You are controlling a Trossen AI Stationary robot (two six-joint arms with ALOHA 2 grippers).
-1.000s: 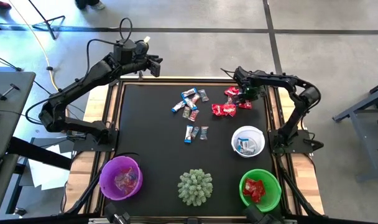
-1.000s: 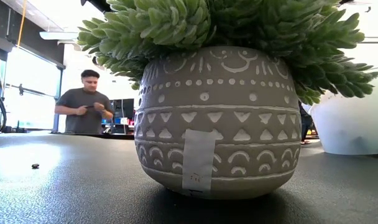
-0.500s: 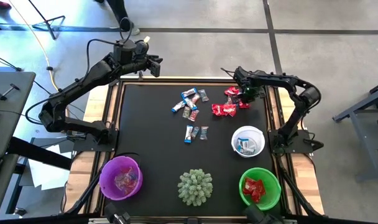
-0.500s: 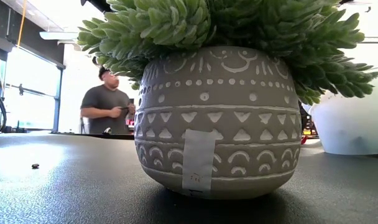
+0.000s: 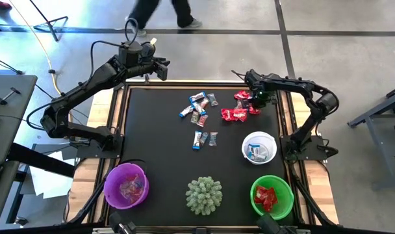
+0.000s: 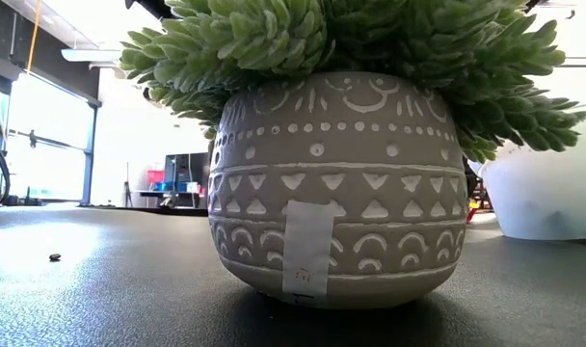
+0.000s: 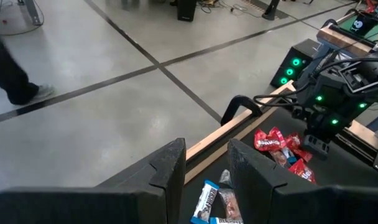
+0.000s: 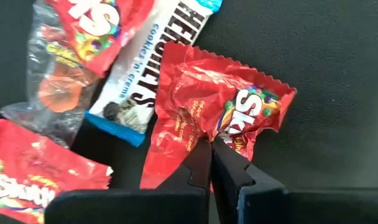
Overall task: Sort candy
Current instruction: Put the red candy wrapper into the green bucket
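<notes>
Black table top [image 5: 158, 149] on grey concrete floor [image 5: 340, 58], a person [image 5: 162, 12] walking past.

The black worktop [image 5: 152, 149] carries loose candy [image 5: 199, 110] at upper centre, red packets [image 5: 235, 114] upper right, and along the bottom a purple bowl [image 5: 126, 185], potted succulent [image 5: 204, 194] and green bowl [image 5: 272, 197], with a white bowl [image 5: 259, 147] just above the green one.

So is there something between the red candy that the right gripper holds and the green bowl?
Yes. The right gripper is shut on a red candy, and the white bowl sits on the straight line to the green bowl.
</notes>
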